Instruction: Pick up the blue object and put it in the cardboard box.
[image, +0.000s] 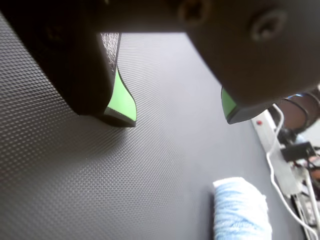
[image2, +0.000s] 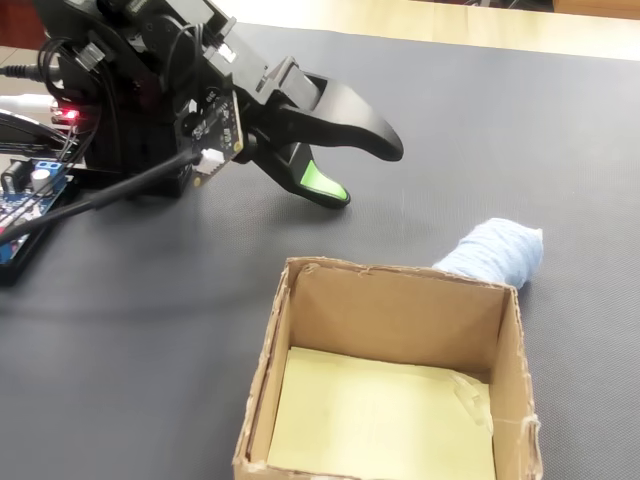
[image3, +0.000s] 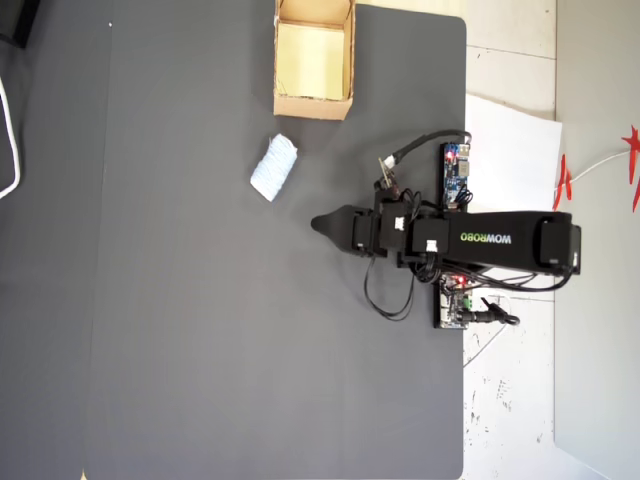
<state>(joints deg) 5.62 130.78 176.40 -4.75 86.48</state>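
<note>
Although the blue object (image2: 497, 250) is the smallest item present, it governs the step: it lies flat on the dark mat (image3: 200, 330) covering the bench, just beside the cardboard box (image2: 300, 330) and apart from its wall in the overhead view, though the fixed view shows it partly behind the box's far corner. The box stands upright, open at the top, its pale yellow floor bare. The pincer (image: 177, 117) hangs above the mat with nothing between its jaws — they are spread, the green pads (image: 122, 102) clear of each other in the wrist view, and the roll sits low at that view's lower right, well off the jaws' centre line.

Judgement: the reach is in hand and the grasp not yet begun. To do it well, the arm should swing toward the roll until it lies squarely between the pads, then descend with the jaws across the roll's narrow width, not its length. The roll looks soft and ribbed, so a closure at mid-length should hold. Risk noted — the box wall is close, and a jaw could nudge it. The cables (image2: 100, 190) beside the base lie away from the path.
</note>
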